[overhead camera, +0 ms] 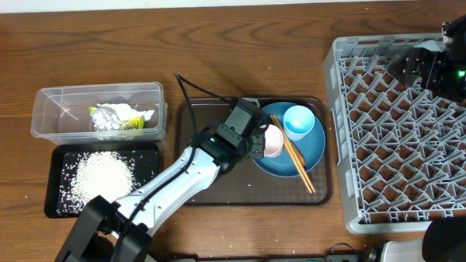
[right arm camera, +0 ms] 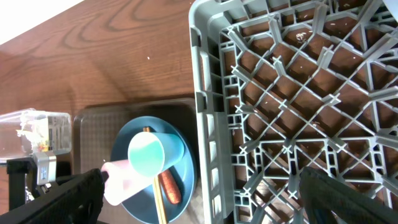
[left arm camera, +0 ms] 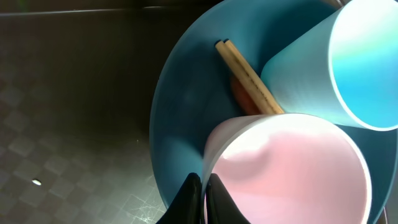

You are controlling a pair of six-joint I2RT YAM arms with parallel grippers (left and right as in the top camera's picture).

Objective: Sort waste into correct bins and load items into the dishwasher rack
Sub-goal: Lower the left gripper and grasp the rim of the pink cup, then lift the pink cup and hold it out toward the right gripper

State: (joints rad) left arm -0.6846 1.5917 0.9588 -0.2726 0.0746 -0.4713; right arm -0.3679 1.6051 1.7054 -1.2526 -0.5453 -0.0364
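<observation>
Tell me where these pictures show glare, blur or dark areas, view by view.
Overhead: even light, sharp, only a soft arm shadow by the brown tray. Left wrist: the pink-lined cup is glared and soft, the tray dark. Right wrist: the rack is sharp, the upper-left corner burnt white, the right pincer a dark blur.

Brown wood-grain table (overhead camera: 214, 38), smooth, with a low sheen. Grey moulded plastic dishwasher rack (right arm camera: 208, 124), matt throughout. Clear tub (overhead camera: 46, 114) of glossy, see-through plastic, with a crinkled, shiny foil wrapper (overhead camera: 112, 118) in silver and yellow-green. Shallow black tray (overhead camera: 56, 184), dull finish, strewn with dry white rice grains (overhead camera: 102, 174). Dark brown serving tray (left arm camera: 74, 124), finely embossed in a checker texture, faintly glossy. Blue plate (left arm camera: 180, 124), smooth and satin. Pale blue cup (left arm camera: 348, 62) and white cup (left arm camera: 292, 168) with pink inside, both smooth, softly shiny. Wooden chopsticks (left arm camera: 249, 78), pale brown, matt, unvarnished by the look.
</observation>
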